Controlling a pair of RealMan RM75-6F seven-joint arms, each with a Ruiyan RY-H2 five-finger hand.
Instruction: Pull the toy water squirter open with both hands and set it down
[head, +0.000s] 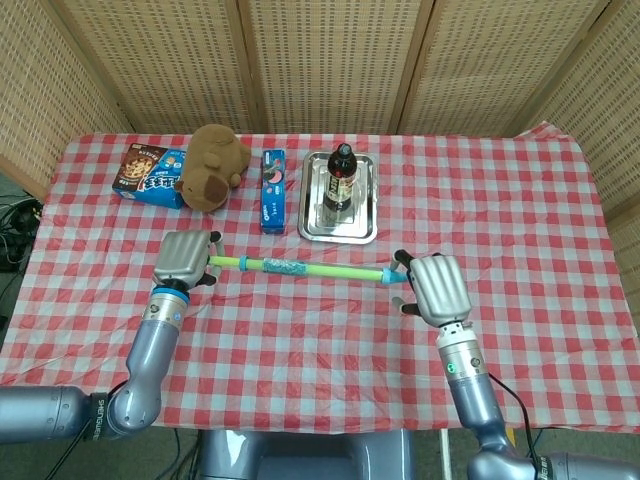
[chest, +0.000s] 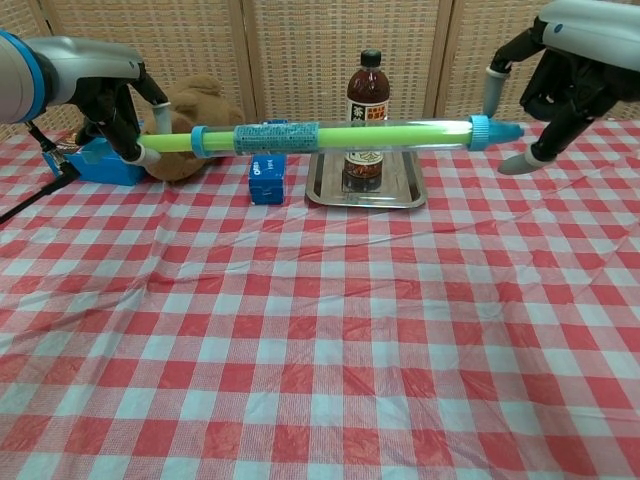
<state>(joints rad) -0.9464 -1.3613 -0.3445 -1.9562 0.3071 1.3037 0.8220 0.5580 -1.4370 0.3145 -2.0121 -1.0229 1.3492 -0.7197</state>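
The toy water squirter (head: 300, 270) is a long yellow-green tube with a blue label band and a blue nozzle tip. It hangs level above the table, in front of the bottle in the chest view (chest: 350, 135). My left hand (head: 185, 258) grips its thin handle end at the left (chest: 115, 100). My right hand (head: 435, 288) is at the nozzle end with its fingers spread (chest: 565, 70). The blue tip reaches in between those fingers, which are not closed around it.
Along the back of the checked table lie a steel tray (head: 362, 225) holding a dark bottle (head: 340, 180), a blue biscuit box (head: 272, 190), a brown plush toy (head: 215, 160) and a snack box (head: 148, 172).
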